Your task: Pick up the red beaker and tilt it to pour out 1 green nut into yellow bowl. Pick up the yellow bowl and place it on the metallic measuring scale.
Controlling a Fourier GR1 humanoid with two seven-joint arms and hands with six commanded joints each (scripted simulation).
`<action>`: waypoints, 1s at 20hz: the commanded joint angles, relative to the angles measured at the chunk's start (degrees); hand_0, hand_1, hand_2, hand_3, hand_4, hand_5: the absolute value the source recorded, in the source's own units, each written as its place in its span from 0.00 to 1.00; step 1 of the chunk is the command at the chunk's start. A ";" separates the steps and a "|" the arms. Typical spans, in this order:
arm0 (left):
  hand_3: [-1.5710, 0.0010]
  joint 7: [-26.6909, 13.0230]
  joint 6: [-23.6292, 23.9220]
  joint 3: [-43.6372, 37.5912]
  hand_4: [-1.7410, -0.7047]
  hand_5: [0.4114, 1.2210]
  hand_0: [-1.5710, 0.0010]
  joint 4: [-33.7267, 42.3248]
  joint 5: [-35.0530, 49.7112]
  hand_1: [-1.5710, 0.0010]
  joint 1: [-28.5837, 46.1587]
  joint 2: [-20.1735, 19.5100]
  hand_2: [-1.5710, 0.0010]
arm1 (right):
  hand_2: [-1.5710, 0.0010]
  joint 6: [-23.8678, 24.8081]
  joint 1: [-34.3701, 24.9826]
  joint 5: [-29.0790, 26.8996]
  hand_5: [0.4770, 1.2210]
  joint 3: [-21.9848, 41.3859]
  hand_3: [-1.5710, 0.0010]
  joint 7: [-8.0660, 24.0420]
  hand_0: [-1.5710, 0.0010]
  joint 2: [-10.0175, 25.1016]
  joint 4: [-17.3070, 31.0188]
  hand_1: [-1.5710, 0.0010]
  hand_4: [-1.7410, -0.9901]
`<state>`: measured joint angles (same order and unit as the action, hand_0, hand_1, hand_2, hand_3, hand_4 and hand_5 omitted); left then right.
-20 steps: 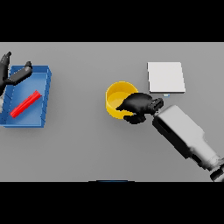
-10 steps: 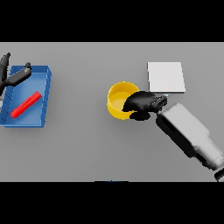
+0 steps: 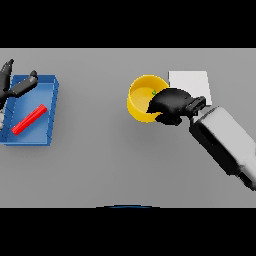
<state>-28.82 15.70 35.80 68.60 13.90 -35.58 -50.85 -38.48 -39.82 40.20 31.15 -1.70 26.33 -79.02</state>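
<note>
Since a second ago the right hand (image 3: 170,105) has moved up and toward the scale (image 3: 189,85), carrying the yellow bowl (image 3: 142,97) with it; the bowl's rim now sits just beside the scale's left edge.

From the head view, the right hand's fingers are curled over the bowl's right rim, gripping it, with the white forearm trailing off toward the lower right. A small green nut (image 3: 154,92) lies inside the bowl, just left of the fingers. The pale square scale lies directly behind the hand, partly covered by it. Far across the grey surface (image 3: 100,165), the left hand (image 3: 15,86) rests with fingers spread and relaxed at the top left corner of a blue tray (image 3: 50,110). A red beaker (image 3: 29,119) lies on its side in that tray, just below the left hand.
</note>
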 commanded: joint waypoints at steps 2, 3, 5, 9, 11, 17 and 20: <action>1.00 -0.28 0.21 -0.24 0.90 0.38 1.00 1.13 0.50 1.00 0.52 -0.46 1.00 | 0.01 -1.16 -0.31 -0.53 1.00 -0.54 0.20 0.58 0.00 0.25 -1.29 0.00 0.03; 1.00 0.14 0.48 -0.37 0.90 0.38 1.00 1.30 0.55 1.00 0.85 -0.61 1.00 | 0.01 -1.73 -0.30 -0.79 1.00 -0.76 0.21 0.88 0.00 0.32 -1.88 0.00 0.03; 1.00 -0.53 0.85 0.05 0.91 0.38 1.00 1.94 -0.13 1.00 0.82 -1.06 1.00 | 0.01 -2.22 -1.11 -0.89 1.00 -1.10 0.21 0.50 0.00 0.61 -2.44 0.00 0.03; 1.00 -0.99 0.50 -0.39 0.90 0.41 1.00 2.58 0.42 1.00 0.89 -1.77 1.00 | 0.00 0.16 -3.49 0.25 1.00 -2.88 0.16 -0.94 0.00 3.78 -0.19 0.00 0.03; 1.00 -1.91 0.78 -0.12 0.91 0.40 1.00 3.35 -0.05 1.00 0.91 -2.28 1.00 | 0.00 2.03 -4.45 1.07 1.00 -3.74 0.19 -1.51 0.00 5.14 2.37 0.00 0.03; 1.00 -4.68 1.44 -0.10 0.89 0.43 1.00 5.40 0.18 1.00 1.28 -3.04 1.00 | 0.00 6.42 -5.85 0.68 1.00 -7.07 0.23 -2.53 0.00 6.33 12.24 0.00 0.03; 1.00 -5.68 1.57 0.02 0.88 0.45 1.00 5.39 0.10 1.00 1.48 -3.19 1.00 | 0.00 9.70 -7.86 2.14 1.00 -7.26 0.25 -3.30 0.00 5.83 19.71 0.00 0.03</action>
<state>-34.58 17.29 35.81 73.98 13.99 -34.09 -54.05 -28.80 -47.65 42.35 23.89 -4.77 32.15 -59.29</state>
